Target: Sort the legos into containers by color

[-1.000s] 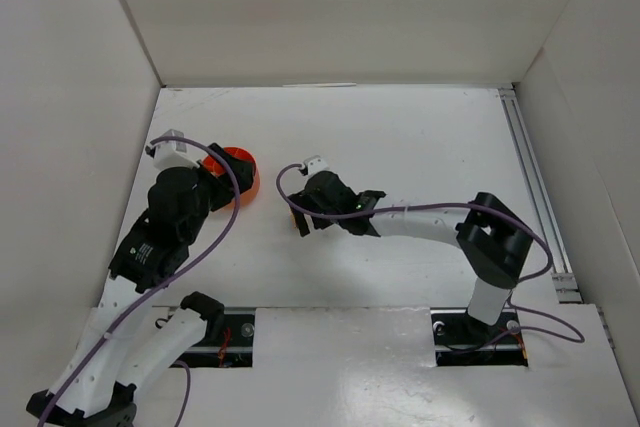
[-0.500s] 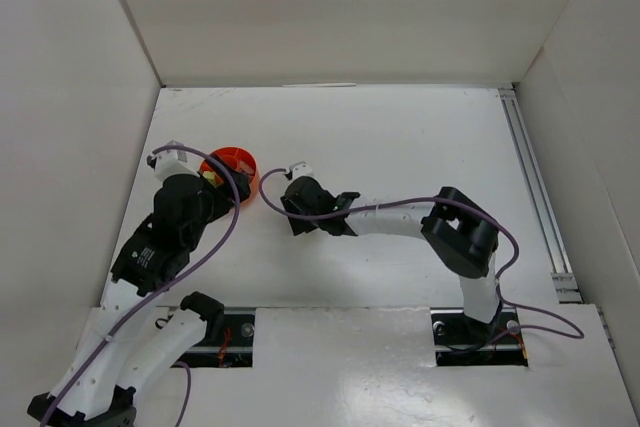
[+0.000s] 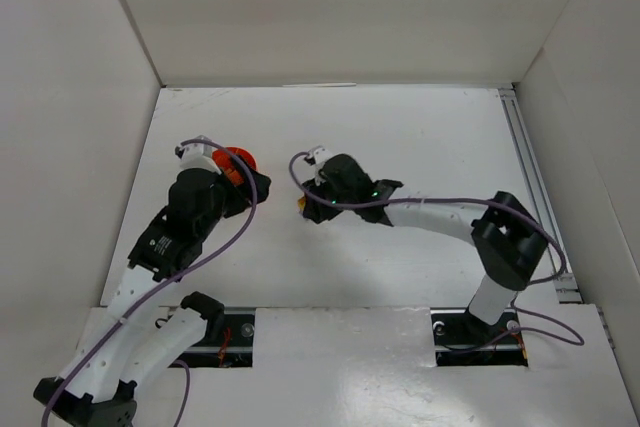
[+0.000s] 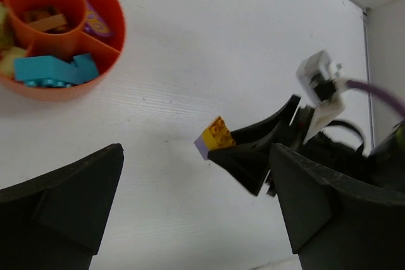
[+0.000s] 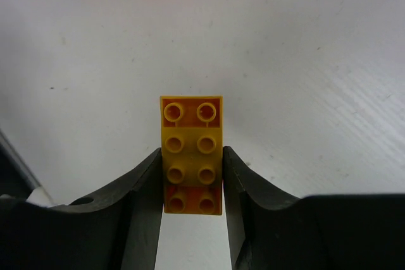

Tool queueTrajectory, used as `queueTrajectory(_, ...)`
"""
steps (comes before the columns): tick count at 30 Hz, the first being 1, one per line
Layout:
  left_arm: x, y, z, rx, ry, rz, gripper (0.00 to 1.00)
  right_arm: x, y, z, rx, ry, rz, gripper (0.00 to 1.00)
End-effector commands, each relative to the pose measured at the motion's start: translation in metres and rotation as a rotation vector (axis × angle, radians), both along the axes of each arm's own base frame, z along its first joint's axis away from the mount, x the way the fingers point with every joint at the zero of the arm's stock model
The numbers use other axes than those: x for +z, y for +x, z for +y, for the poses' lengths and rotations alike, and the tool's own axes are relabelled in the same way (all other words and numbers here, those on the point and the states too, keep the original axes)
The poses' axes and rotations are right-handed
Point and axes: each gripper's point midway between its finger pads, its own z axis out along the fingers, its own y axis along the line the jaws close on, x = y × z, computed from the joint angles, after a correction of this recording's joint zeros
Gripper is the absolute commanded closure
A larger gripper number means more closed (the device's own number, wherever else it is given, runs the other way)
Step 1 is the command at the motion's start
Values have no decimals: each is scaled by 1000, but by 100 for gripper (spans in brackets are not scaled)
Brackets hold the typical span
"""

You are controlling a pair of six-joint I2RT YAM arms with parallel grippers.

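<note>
When you look from above, your right tool (image 3: 308,209) hangs over open surface (image 3: 420,137), walls (image 3: 80,147) well apart, near the bowl (image 3: 238,158) beside the left tool (image 3: 252,185). Left wrist: jaws wide, teal brick (image 4: 54,69) in the bowl. Right wrist: fingers (image 5: 145,188) clamp a yellow-orange brick (image 5: 191,150).

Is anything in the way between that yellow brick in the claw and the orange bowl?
Nothing lies on the table between the yellow brick and the bowl. The left gripper, though, hangs beside the bowl on the brick's side.
</note>
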Motion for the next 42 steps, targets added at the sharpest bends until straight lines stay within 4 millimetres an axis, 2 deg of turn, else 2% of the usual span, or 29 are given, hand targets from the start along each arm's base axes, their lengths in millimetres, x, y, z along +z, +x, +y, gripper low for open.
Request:
queueTrajectory(1, 13, 7, -39, -208, -54, -97, 1, 57, 18, -8, 208, 283, -40, 80)
queueTrajectory(2, 24, 6, -55, -299, -87, -153, 4, 58, 13, -13, 264, 325, -22, 80)
queueTrajectory(3, 26, 5, -61, -351, -82, -183, 5, 71, 1, -12, 375, 403, 12, 80)
queueTrajectory(4, 23, 3, -67, -393, -84, -194, 6, 78, 3, -21, 400, 439, 14, 80)
queueTrajectory(5, 33, 3, -75, -441, -96, -254, 6, 81, -1, -24, 439, 464, 35, 80)
queueTrajectory(6, 32, -4, -88, -532, -112, -262, 7, 92, -13, -27, 522, 513, 56, 80)
queueTrajectory(8, 29, -13, -102, -647, -131, -291, 9, 114, -12, -34, 578, 591, 41, 80)
queueTrajectory(9, 30, -19, -113, -731, -161, -329, 9, 132, -22, -37, 671, 647, 5, 80)
queueTrajectory(10, 40, -22, -117, -761, -173, -373, 9, 134, -30, -38, 710, 666, 17, 80)
queueTrajectory(11, 33, -21, -119, -773, -176, -372, 9, 143, -32, -42, 724, 681, 8, 80)
queueTrajectory(13, 36, -17, -124, -795, -183, -403, 9, 154, -42, -46, 766, 696, 4, 80)
queueTrajectory(17, 23, -17, -133, -862, -180, -372, 14, 168, -43, -55, 776, 704, -33, 80)
queueTrajectory(23, 32, -29, -142, -975, -197, -468, 23, 176, -49, -60, 806, 714, -32, 80)
queueTrajectory(31, 27, -36, -148, -1052, -199, -469, 36, 191, -54, -63, 826, 724, -66, 80)
queueTrajectory(38, 25, -37, -150, -1080, -198, -462, 37, 197, -53, -62, 819, 737, -78, 81)
queueTrajectory(42, 25, -39, -152, -1089, -200, -462, 42, 203, -53, -62, 821, 750, -89, 81)
